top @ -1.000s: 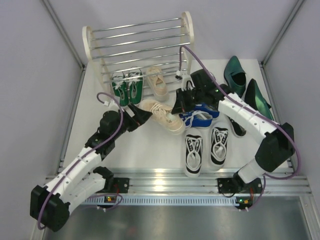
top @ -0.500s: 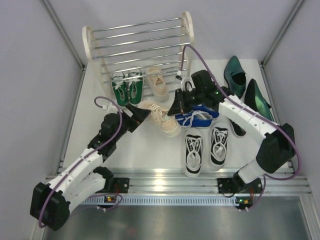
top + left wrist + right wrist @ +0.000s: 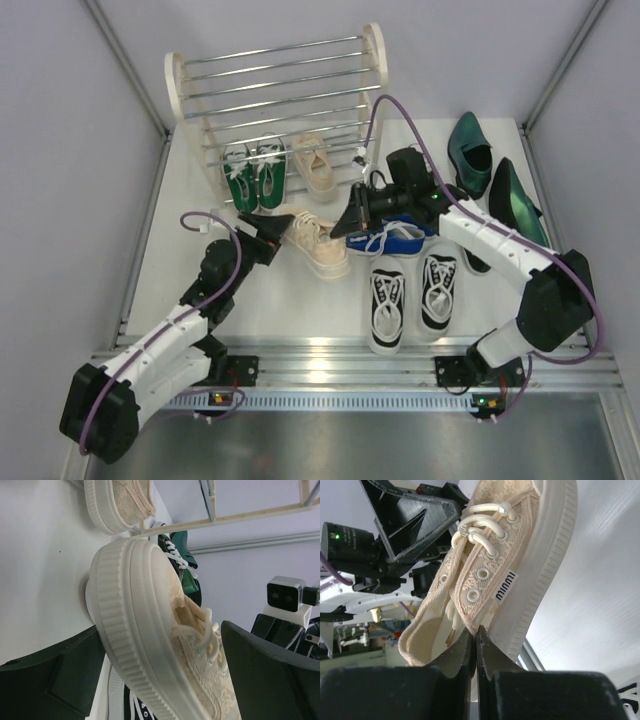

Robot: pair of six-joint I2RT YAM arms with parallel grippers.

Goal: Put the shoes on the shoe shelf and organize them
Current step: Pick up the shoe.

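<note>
Item: beige shoe [image 3: 315,240], held up above the table [image 3: 300,305] by the right claw, just in front of the rack [image 3: 275,75]. We find it between the spread, released fingers of the left claw [image 3: 272,228], ungrasped. The right claw [image 3: 352,218] is clenched on its collar edge.

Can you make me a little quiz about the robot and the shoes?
1. True or false: the green sneakers sit on the shoe shelf.
2. Which one is wide open, the left gripper or the right gripper?
3. What colour is the held sneaker between them?
Key: 1 true; 2 left; 3 beige.
</note>
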